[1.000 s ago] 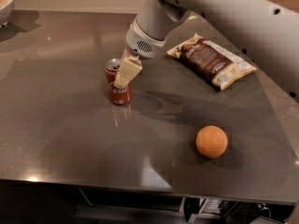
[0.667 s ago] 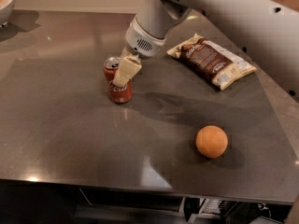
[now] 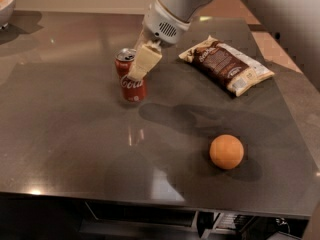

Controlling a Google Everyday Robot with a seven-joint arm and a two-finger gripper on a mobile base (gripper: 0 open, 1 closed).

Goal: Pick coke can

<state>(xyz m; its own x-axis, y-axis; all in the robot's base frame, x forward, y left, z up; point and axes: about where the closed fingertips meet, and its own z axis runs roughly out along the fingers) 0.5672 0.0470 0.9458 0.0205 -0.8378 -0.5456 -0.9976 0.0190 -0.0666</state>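
The coke can [image 3: 133, 88] is red with white script and a silver top. It is tilted and held slightly above the dark grey table [image 3: 75, 149], left of centre. My gripper [image 3: 132, 73] comes down from the upper right and is shut on the can. One cream finger [image 3: 145, 60] lies across the can's front. The other finger is hidden behind the can.
A brown and white snack bag [image 3: 227, 65] lies to the right of the can. An orange ball [image 3: 226, 152] sits at the front right. A bowl [image 3: 6, 6] with orange fruit stands at the far left corner. The table's front edge runs along the bottom.
The can has risen a little off the table and tilted, with the gripper moving up and slightly right. The bag and the ball have not moved.
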